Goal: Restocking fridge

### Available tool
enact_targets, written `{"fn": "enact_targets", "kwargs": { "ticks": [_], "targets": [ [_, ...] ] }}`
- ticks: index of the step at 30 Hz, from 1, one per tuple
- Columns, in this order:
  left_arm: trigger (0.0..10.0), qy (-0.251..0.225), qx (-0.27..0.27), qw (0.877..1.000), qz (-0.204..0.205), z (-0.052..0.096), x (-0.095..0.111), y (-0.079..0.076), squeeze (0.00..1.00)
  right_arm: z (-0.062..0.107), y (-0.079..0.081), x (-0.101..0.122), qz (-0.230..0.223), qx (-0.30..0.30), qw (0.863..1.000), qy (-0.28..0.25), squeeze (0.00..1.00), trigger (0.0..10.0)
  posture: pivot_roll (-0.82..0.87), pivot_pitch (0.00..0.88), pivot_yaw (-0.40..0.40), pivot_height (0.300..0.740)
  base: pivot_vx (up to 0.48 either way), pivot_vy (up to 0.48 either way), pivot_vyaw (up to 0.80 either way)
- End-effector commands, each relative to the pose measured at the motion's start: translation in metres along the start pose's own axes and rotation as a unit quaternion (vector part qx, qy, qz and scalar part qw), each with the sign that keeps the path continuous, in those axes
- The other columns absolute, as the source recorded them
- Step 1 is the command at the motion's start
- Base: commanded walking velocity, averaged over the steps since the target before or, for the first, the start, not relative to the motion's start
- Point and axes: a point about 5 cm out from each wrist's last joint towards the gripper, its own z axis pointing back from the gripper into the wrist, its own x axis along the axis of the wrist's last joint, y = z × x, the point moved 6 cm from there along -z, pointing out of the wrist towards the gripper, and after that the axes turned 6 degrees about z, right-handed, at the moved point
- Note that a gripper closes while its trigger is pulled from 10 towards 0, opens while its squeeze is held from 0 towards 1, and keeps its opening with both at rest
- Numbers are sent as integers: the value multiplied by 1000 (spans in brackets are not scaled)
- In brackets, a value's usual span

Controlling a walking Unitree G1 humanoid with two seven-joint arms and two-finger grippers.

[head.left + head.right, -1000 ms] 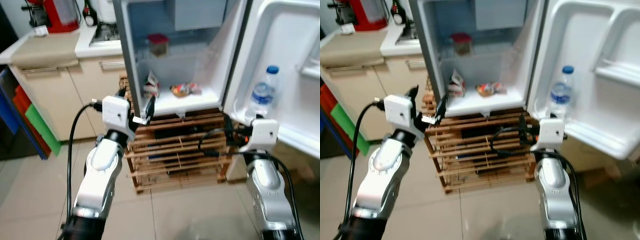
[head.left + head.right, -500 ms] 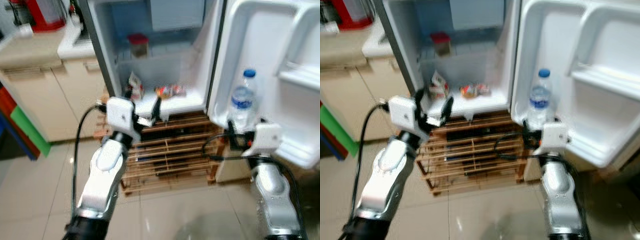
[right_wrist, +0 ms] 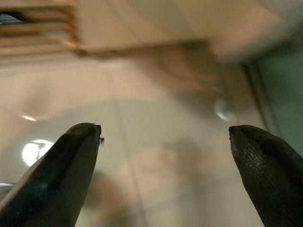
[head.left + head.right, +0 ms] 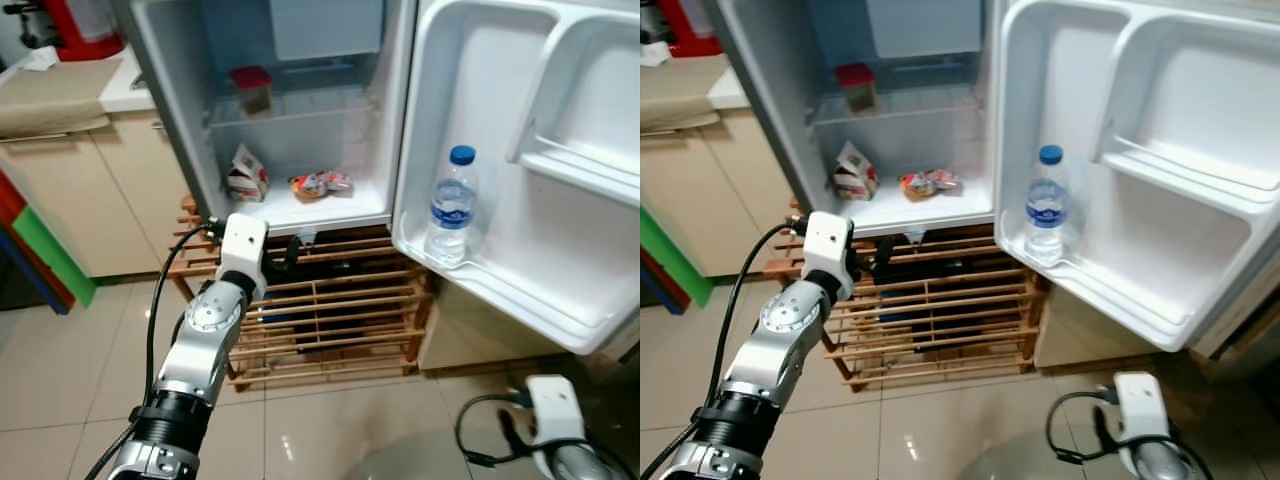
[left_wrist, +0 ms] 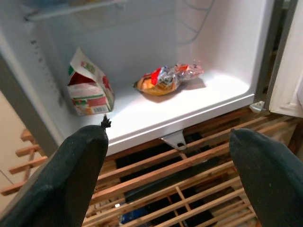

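Standing open on a slatted wooden rack (image 4: pixel 330 310), the small white fridge (image 4: pixel 300 110) shows smooth plastic walls and a thin clear shelf. On that shelf sits a squat jar with a red lid (image 4: pixel 253 88). On the glossy fridge floor, a crumpled little carton (image 5: pixel 87 87) leans at the left, and a shiny, crinkled food packet (image 5: pixel 168 79) lies to its right, well apart from it. In the door's moulded lower bin, a clear water bottle with a blue cap (image 4: pixel 450 208) stands upright.

The silver left arm is raised and stretched toward the fridge's lower edge; its left claw (image 5: pixel 168 156) hangs open and empty, both rubbery black fingers spread wide just short of the sill. The right arm hangs low at the near right over the polished floor tiles (image 3: pixel 151 142), and the right claw (image 3: pixel 163 161) is also spread open, gripping nothing.
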Motion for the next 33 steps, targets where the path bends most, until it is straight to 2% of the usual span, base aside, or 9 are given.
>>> {"fn": "enact_targets", "kwargs": {
  "ticks": [1,8,14,17,19,24,25,26,33],
  "targets": [
    [10000,5,-23,1000,-2,1,-5,-8,0,-2,-33,-9,-11,-61,998,19,0,10000,-176,0,80,740,0,-480,0],
    [10000,63,-68,996,19,17,-48,-24,0,9,-136,-29,-50,-224,971,68,0,10000,-171,0,76,740,0,-480,0],
    [10000,101,-86,990,42,21,-63,-27,0,17,-172,-15,-58,-282,956,54,0,10000,-167,0,73,740,0,-320,0],
    [10000,180,-94,977,59,29,-91,-27,0,21,-186,-2,-61,-309,948,37,0,10000,-166,0,74,740,0,0,0],
    [10000,271,-65,954,110,40,-125,-12,0,27,-206,27,-60,-349,935,-6,0,10000,-165,0,76,740,0,0,0],
    [10000,307,-7,939,159,44,-143,16,0,31,-218,68,-70,-368,925,-68,0,10000,-168,0,79,740,0,0,0],
    [10000,334,20,927,169,54,-158,30,0,33,-217,100,-75,-367,920,-114,0,10000,-168,0,79,740,0,0,0],
    [10000,334,20,927,169,54,-158,30,0,33,-217,100,-75,-367,920,-114,0,10000,-168,0,79,740,0,0,0],
    [10000,408,77,900,130,88,-195,55,0,40,-195,200,-44,-343,905,-248,0,10000,-173,0,82,740,0,0,0]
  ]
}}
